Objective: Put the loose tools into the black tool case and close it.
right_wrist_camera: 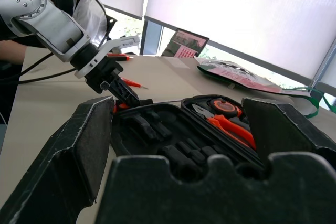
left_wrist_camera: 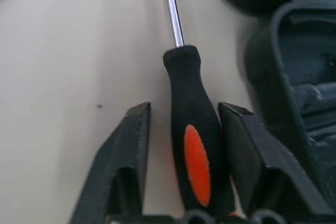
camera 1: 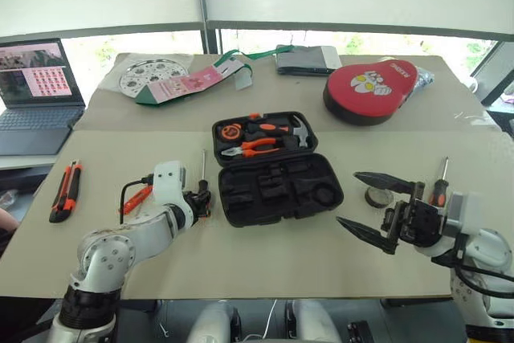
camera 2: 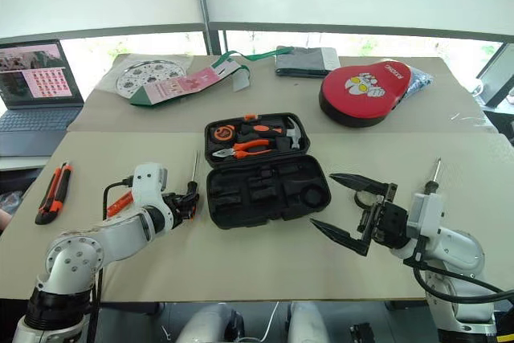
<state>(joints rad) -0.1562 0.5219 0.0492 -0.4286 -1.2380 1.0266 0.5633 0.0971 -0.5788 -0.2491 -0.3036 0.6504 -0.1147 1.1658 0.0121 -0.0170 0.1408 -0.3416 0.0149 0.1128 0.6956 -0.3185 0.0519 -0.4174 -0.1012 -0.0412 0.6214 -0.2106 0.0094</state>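
Along the worktop's (camera 1: pixel 265 263) left edge lies the orange-black utility knife (camera 1: pixel 65 190), well apart from everything else; nearer the middle, the slim all-orange tester screwdriver (camera 1: pixel 136 199) lies partly hidden behind the left arm; just beside it the left gripper (camera 1: pixel 201 199) reaches down over a screwdriver with a black-orange handle (left_wrist_camera: pixel 194 150), its fingers (left_wrist_camera: pixel 128 150) set either side of the handle with a gap on the left side only, so I cannot tell whether they press on it yet; the shaft points away toward the far side of the worktop, and the tool lies just beside the case's left wall; at the centre, the black tool case (camera 1: pixel 277 190) lies open; its far half holds orange-handled pliers (camera 1: pixel 257 147), a hammer (camera 1: pixel 293 128) and a round orange tape measure (camera 1: pixel 231 130), while the near half's moulded slots show dark, with no tool I can make out; right of the case sits the small dark grey tape roll (camera 1: pixel 378 197), then the second screwdriver (camera 1: pixel 438 189); the right gripper (camera 1: pixel 376 208) hovers above the worktop with its fingers spread wide, holding nothing.
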